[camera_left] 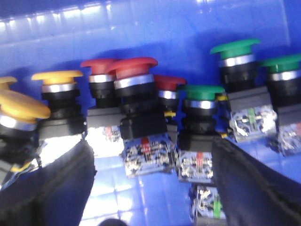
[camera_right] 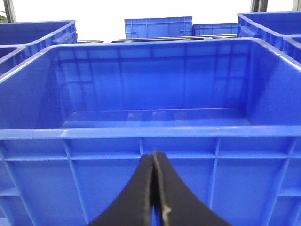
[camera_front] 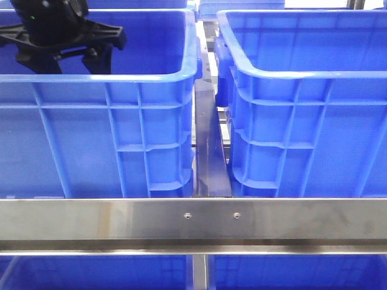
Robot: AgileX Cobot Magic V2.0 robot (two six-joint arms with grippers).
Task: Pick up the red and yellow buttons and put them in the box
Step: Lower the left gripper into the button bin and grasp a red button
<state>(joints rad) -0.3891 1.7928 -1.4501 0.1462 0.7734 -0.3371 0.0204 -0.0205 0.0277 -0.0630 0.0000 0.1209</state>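
Observation:
Inside the left blue crate (camera_front: pixel 181 75) lie several push buttons with mushroom caps. A dark red button (camera_left: pixel 134 70) lies in the middle of the pile, and a yellow button (camera_left: pixel 57 75) lies beside it. My left gripper (camera_left: pixel 150 188) hangs open just over them; its dark fingers (camera_left: pixel 56 188) flank the red button's contact block and they hold nothing. From the front, the left gripper (camera_front: pixel 75 60) is low inside that crate. The box (camera_front: pixel 302 75) is the right crate with the lighter inner wall, and it looks empty (camera_right: pixel 155 117). My right gripper (camera_right: pixel 154 155) is shut and empty in front of the box's outer wall.
Green-capped buttons (camera_left: pixel 235 49) and more red and yellow ones crowd the same crate floor. A steel rail (camera_front: pixel 193 220) runs across in front of both crates, with a dark divider (camera_front: pixel 208 151) between them. More blue crates (camera_right: pixel 157 27) stand behind.

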